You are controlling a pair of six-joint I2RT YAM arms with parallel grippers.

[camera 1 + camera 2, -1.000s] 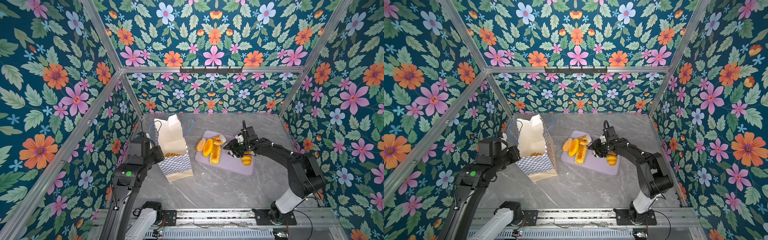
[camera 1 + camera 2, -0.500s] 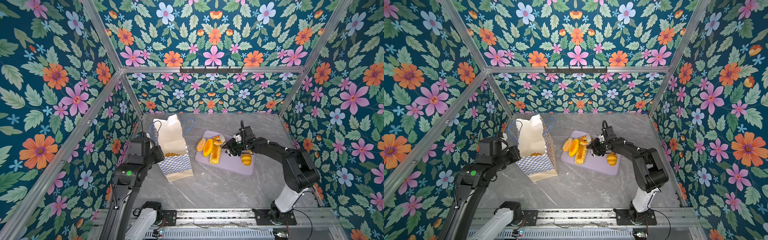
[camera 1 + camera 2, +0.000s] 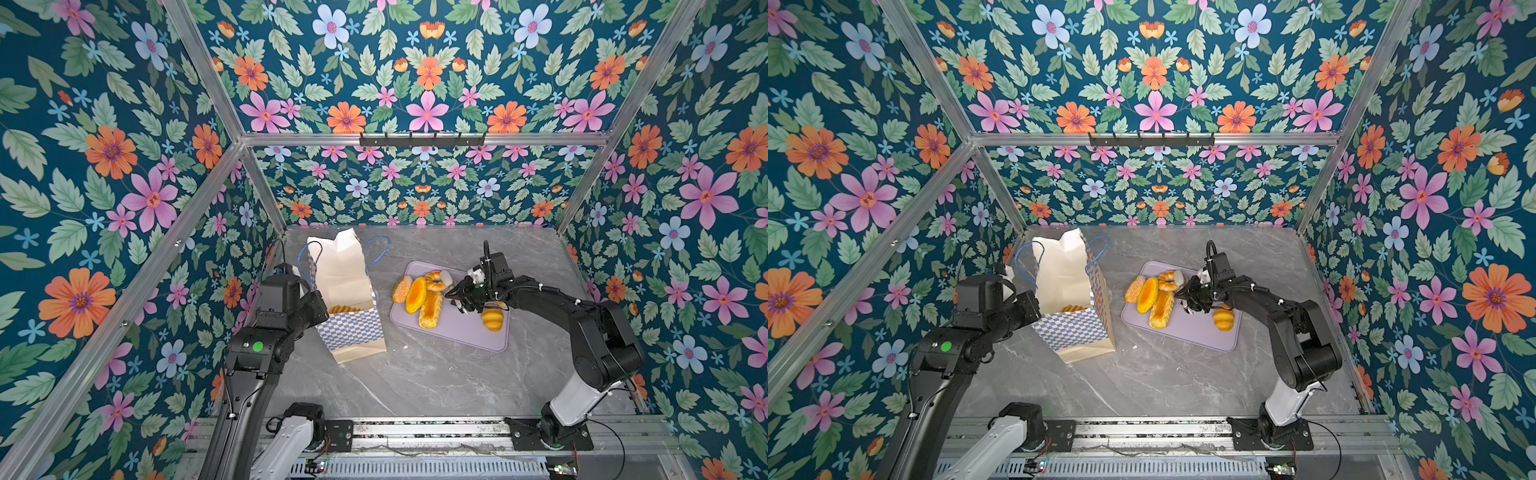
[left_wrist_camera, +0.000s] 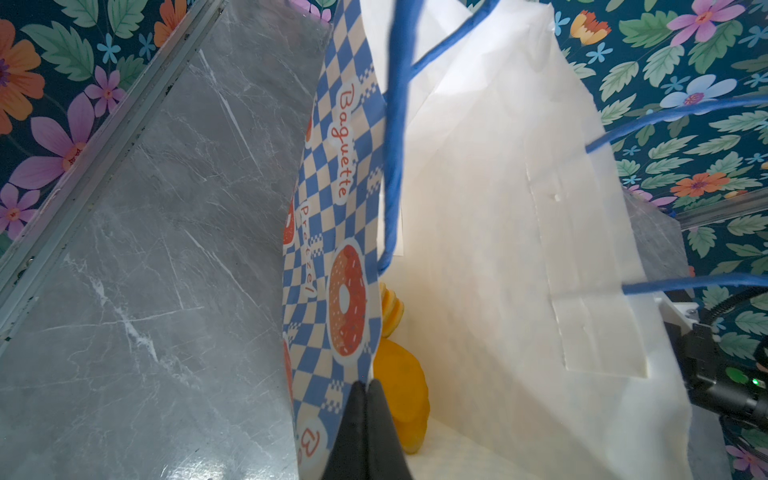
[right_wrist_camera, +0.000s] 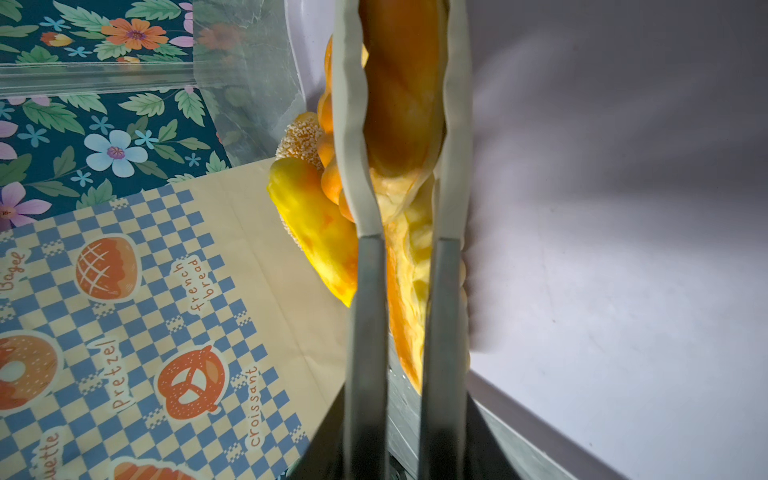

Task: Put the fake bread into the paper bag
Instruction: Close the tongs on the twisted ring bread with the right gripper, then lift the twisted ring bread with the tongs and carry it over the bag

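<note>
Since 1 s ago the right tool point(image 3: 453, 297) slid left along the flat lilac rectangular tray point(image 3: 465, 334), off the small ridged orange bun point(image 3: 492, 319) toward the glossy orange ring-shaped bread; gap tightened. Jaws narrow, straddling that ring; cannot tell if the pads point(image 5: 353, 124) press it. Rest of the fake bread point(image 3: 415, 295) bunched at the tray's left end, mid grey marble desk point(image 3: 415, 386), nearer its far edge. The left tool point(image 4: 365, 388) pinched tight on the rim of the tall cream blue-checked paper bag point(image 3: 351, 328), upright near the desk's left edge, 2 yellow pieces point(image 4: 405, 395) inside.
</note>
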